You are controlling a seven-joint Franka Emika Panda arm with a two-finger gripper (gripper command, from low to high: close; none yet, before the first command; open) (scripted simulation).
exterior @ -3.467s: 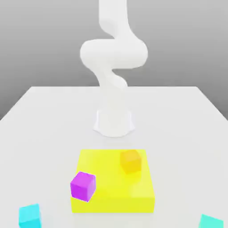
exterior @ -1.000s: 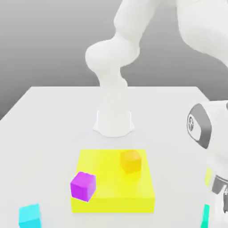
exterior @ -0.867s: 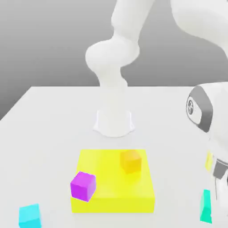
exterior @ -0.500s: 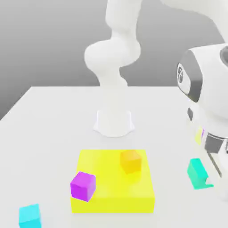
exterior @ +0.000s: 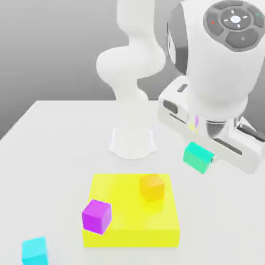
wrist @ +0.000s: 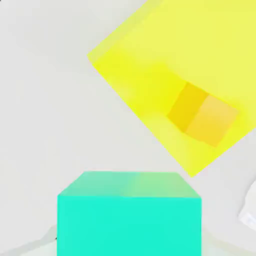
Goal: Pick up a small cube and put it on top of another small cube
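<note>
A plain grey backdrop stands behind a white table (exterior: 57, 140), whose top is bare and evenly lit, with no clear shadows under the things on it.

Going from the exterior view's left to its right: the cyan cube (exterior: 34, 251) sits on the table at the near left corner, its lower edge cut off by the frame. Near it, to the right, lies a flat yellow slab (exterior: 124, 217). A magenta cube (exterior: 96, 216) rests at the slab's near left corner, overhanging the edge, and an orange cube (exterior: 151, 187) stands on the slab toward its far right. Behind the slab rises the arm's white base (exterior: 133, 142), with the arm curling up out of the frame. Further right, the hand fills the upper corner, and the gripper (exterior: 201, 155) holds the teal cube (exterior: 197, 157) in the air, tilted, well above the table and just past the slab's right edge.

The fingers themselves are hard to make out beside the cube. In the hand view the teal cube (wrist: 129, 215) sits close in front, clamped, with the slab (wrist: 150, 60) and the orange cube (wrist: 202, 114) below and beyond it; the slab's far corners are cut off.
</note>
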